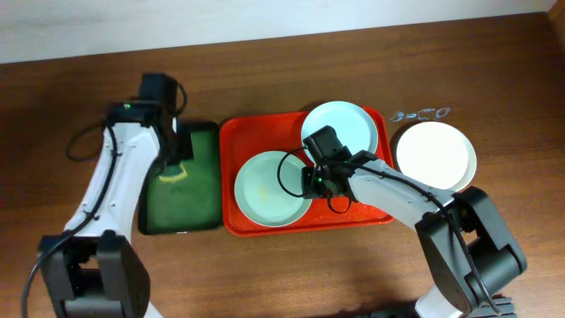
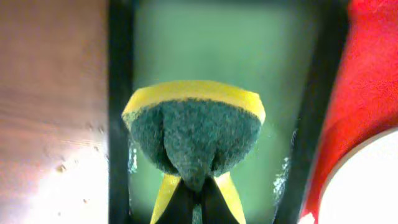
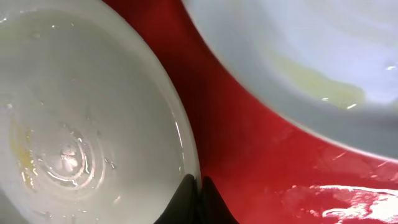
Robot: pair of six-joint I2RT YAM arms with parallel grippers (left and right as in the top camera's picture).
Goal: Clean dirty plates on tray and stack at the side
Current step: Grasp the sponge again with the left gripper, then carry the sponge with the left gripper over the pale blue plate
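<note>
The red tray (image 1: 231, 141) holds two pale mint plates: one at its front left (image 1: 263, 190) and one at its back right (image 1: 349, 128). A white plate (image 1: 435, 155) lies on the table to the right of the tray. My right gripper (image 1: 311, 181) is shut on the right rim of the front-left plate (image 3: 81, 124), its fingers (image 3: 199, 186) pinching the edge; the other mint plate (image 3: 311, 50) has a yellowish smear. My left gripper (image 1: 179, 148) is shut on a yellow and green sponge (image 2: 194, 134) over the green tray.
The dark green tray (image 1: 201, 190) sits left of the red tray, touching it. A small shiny object (image 1: 422, 113) lies on the wooden table behind the white plate. Cables hang off both arms.
</note>
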